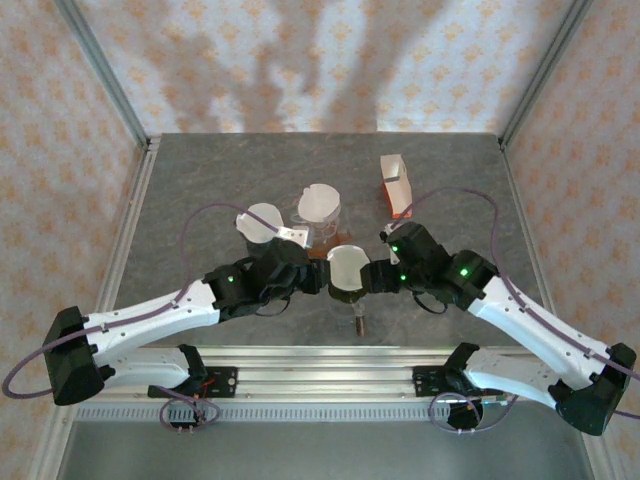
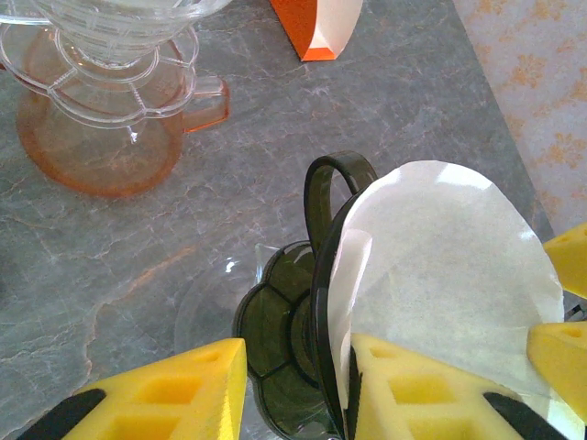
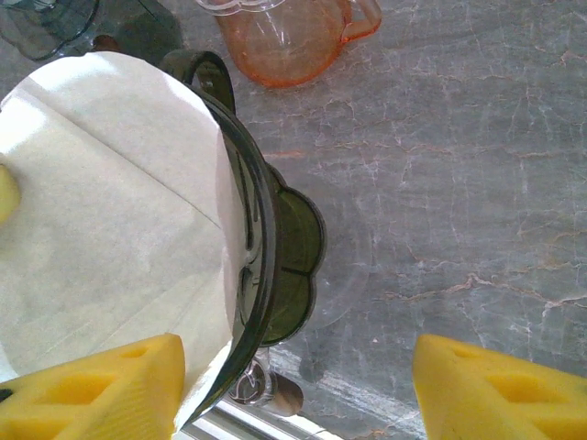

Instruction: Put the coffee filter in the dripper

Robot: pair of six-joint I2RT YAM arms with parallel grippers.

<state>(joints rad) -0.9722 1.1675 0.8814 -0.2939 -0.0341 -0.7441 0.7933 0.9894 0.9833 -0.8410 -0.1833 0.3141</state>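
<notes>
The coffee filter (image 2: 449,266) is already laid inside the dripper (image 2: 280,330), whose wall is between the parted fingers of the left end effector (image 2: 298,367), and the right end effector (image 3: 293,385) is spread wide, so next it should probably be pressed flat.

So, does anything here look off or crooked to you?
The white paper filter sticks out well past the rim of the dark dripper, not seated, but the dripper looks upright.

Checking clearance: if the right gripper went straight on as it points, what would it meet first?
Probably the dripper: its rim, lined by the filter, lies between the fingers of the right gripper; depth is unclear.
</notes>
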